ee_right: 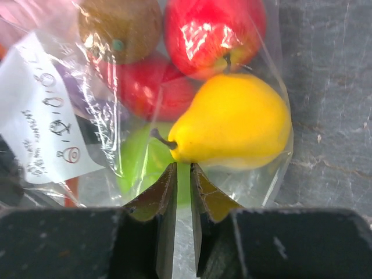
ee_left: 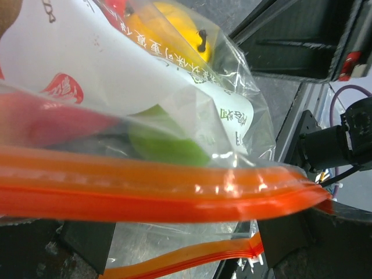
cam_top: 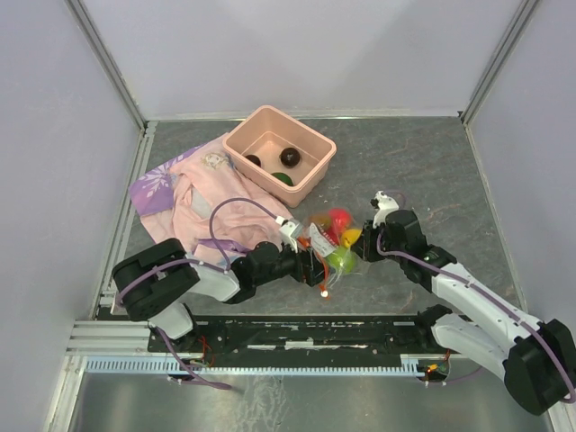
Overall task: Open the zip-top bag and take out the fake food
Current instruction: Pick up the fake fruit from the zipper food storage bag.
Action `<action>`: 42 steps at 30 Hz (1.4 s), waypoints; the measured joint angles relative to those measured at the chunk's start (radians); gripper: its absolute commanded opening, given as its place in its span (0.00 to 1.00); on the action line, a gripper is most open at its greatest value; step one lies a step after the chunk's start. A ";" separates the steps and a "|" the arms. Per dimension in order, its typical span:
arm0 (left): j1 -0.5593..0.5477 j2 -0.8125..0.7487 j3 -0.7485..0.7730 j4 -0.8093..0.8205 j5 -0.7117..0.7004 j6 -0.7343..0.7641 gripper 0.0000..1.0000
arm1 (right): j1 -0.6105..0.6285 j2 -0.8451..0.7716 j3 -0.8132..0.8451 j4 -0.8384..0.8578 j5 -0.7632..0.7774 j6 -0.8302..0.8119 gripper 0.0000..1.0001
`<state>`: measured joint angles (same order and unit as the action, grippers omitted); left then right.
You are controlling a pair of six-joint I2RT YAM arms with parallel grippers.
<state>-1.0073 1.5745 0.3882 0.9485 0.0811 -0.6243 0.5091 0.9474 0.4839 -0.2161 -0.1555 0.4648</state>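
Tabletop (cam_top: 432,171): zip-top bag (cam_top: 331,241) between left hand (cam_top: 314,264), right hand (cam_top: 363,247).

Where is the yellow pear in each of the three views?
Top external: yellow pear in the middle, inside the zip-top bag.
Left wrist: pear at the top centre, seen through the bag.
Right wrist: pear right of centre.
Shared landmark: the green fruit beside it, in all three views.

Left gripper (ee_left: 183,250) spread, right gripper (ee_right: 183,174) pinched
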 measured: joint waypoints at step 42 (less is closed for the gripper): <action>0.031 0.112 0.058 -0.047 -0.055 -0.068 0.96 | 0.039 0.297 0.025 0.237 -0.171 -0.048 0.23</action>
<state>-0.9760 1.6867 0.4465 0.9020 0.0265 -0.6918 0.5480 1.2442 0.5091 0.0204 -0.3260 0.4164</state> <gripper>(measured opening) 0.962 0.228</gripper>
